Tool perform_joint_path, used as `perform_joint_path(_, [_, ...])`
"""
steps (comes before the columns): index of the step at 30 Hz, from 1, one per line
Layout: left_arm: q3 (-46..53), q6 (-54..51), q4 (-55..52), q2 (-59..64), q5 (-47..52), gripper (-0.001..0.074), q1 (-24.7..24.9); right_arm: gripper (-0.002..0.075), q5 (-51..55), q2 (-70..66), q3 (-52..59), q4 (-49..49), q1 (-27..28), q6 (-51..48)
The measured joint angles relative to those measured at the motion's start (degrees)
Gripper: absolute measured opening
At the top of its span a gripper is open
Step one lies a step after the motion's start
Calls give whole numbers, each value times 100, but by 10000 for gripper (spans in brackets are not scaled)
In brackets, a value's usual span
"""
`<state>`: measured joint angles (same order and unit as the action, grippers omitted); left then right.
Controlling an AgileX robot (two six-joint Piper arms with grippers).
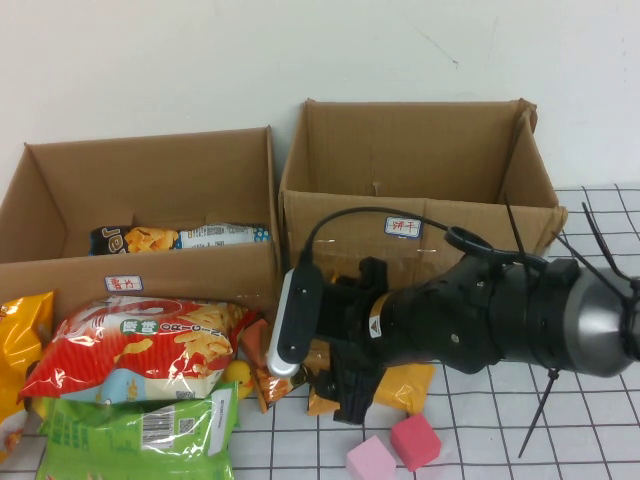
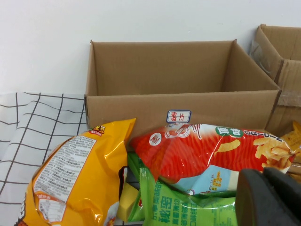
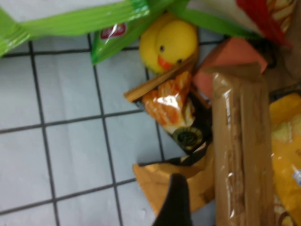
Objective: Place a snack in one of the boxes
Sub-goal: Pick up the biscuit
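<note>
Held high near the snack pile, my left fingers [image 2: 270, 197] idle at seven o'clock, state unclear. At centre, my right fingers [image 1: 345, 385] hang released above the brown snack bar [image 3: 240, 150]; I should straddle it squarely, then clench.

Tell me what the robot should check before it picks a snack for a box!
1. Right gripper low over the small snacks in front of the boxes: ok.
2. A snack lies right under it: ok, a brown wrapped bar and an orange packet lie below.
3. Fingers open wide enough: ok, fully open.
4. Yellow duck toy out of the way: ok, it sits beside the packet.
5. Room in a box: ok, the right box looks free inside; the left box holds two packets.
6. Left gripper out of the way: ok, it sits near the big chip bags.
</note>
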<state>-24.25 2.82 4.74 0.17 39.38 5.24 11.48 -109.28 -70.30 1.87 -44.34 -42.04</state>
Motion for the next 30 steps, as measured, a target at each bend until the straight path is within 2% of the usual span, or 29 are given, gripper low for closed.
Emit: perform_joint_path(30, [0,0,0,0,136,-1,0,535,-326,-207,-224,-109,-155,0])
